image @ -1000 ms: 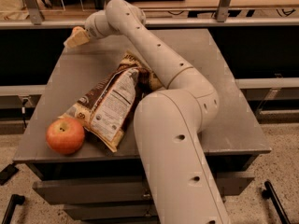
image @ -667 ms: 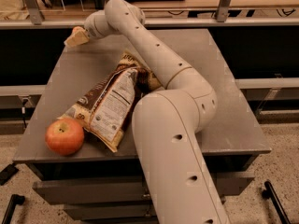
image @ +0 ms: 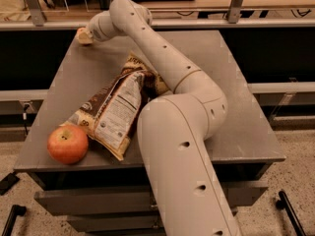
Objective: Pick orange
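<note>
My gripper [image: 83, 36] is at the far left corner of the grey table [image: 246, 132], at the end of my cream arm [image: 162, 58], which reaches across the table from the near side. A bit of a small plain orange shows at the gripper's fingers. A larger red-orange apple [image: 68, 144] with a stem dimple sits at the near left corner, far from the gripper.
A brown and white snack bag [image: 115, 109] lies in the middle left of the table, partly under my arm. The bag's far end [image: 133, 60] shows beside my arm. A rail and shelving run behind the table's far edge.
The arm's large near segment has shifted a little to the left. The gripper stays at the far left corner. The apple and bag have not moved.
</note>
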Motion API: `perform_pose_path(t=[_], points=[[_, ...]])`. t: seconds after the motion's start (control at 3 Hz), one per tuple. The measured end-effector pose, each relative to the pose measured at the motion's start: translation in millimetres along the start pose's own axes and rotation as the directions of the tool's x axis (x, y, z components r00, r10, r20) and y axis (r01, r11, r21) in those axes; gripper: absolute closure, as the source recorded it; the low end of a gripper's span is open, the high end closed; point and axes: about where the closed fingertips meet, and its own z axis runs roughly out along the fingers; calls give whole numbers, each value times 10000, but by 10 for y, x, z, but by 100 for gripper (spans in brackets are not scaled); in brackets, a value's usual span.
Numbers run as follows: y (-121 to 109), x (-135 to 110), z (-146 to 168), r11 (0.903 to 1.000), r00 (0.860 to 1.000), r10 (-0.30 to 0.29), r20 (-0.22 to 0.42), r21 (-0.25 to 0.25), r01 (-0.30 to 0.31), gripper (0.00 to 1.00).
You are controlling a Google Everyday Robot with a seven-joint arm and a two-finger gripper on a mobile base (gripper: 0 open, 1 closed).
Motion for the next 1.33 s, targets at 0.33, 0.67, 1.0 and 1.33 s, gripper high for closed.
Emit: perform_pose_path(t=[0.33, 0.67, 1.0, 1.33], points=[[-45, 2, -79, 9997, 9996, 256, 87, -13, -256, 92], [-228, -84, -344, 9968, 9940, 796, 744, -13, -798, 100], [-337, -234, -627, 9972, 9901, 746, 1189, -135, -736, 100], [-363, -428, -879, 9985, 9879, 486, 1472, -339, -441, 100]])
